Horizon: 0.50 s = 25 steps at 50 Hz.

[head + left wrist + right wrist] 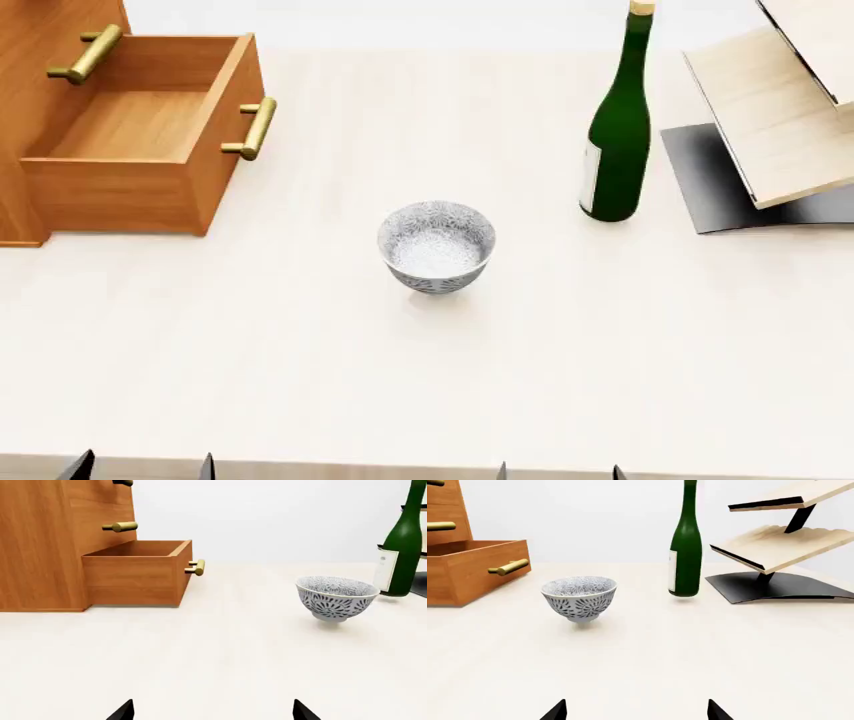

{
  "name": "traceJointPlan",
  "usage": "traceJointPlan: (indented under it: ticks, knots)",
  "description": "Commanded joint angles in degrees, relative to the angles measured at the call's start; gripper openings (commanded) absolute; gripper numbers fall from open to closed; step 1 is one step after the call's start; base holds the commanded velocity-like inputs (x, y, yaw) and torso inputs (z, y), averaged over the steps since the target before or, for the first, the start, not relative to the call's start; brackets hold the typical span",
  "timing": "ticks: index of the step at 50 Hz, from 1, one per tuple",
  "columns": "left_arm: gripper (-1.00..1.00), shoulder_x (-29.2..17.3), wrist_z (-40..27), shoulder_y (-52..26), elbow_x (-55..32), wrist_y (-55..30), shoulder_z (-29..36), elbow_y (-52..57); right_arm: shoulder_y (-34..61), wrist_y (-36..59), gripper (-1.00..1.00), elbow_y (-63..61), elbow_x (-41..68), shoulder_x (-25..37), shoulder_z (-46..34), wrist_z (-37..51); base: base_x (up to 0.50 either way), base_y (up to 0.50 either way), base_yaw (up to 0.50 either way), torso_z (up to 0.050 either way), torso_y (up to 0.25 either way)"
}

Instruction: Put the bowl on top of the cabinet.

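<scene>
Bowl [437, 246] sits upright on the table [400, 390], roughly centre, well apart from everything: cabinet [34, 60] at far left w/ its bottom drawer [134, 150] pulled out toward the right, green bottle [617, 130] far right of the bowl, pale slanted rack [781, 110] beyond that at the right edge.

Left gripper [140, 466] and right gripper [558, 470] both back at the near table edge, only dark fingertips showing. Each pair stands spread apart, nothing between them, nothing held. Bowl looks nearer the right gripper's line than the left's.

Nothing started yet, by the look of it; bowl ungrasped, cabinet top out of sight above the head view.

Risks as I judge them:
- Bowl has a narrow foot and curved wall, so a side pinch could tip it or squirt it out. A rim grip is prob safer.
- Open drawer juts into the path to the cabinet; a low carry could clip it or its brass handle [254, 128].
- Cabinet top is high and unseen, so a release short of it means a drop.
- A wide right-arm swing could knock the bottle.
</scene>
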Motion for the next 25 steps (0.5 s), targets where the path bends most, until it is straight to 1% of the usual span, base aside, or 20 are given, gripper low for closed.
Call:
traceJointPlan:
  ticks: [1, 13, 25]
  knots:
    - [1.00, -0.81, -2.75, -0.44, 0.79, 0.01, 1.08, -0.64, -0.03, 0.39, 1.00, -0.25, 1.19, 0.79, -1.03, 1.26, 0.00, 0.00, 0.00, 0.000, 0.000]
    - [1.00, -2.68, -5.24, 0.06, -1.57, -0.27, 3.19, 0.26, -0.48, -0.88, 1.00, -0.73, 3.28, 2.80, -3.53, 3.38, 0.00, 0.00, 0.00, 0.000, 0.000]
    - [1.00, -3.64, -6.59, 0.04, -2.16, -1.14, 4.40, 0.69, -0.54, -0.85, 1.00, -1.01, 3.92, 3.83, -4.82, 4.35, 0.00, 0.00, 0.00, 0.000, 0.000]
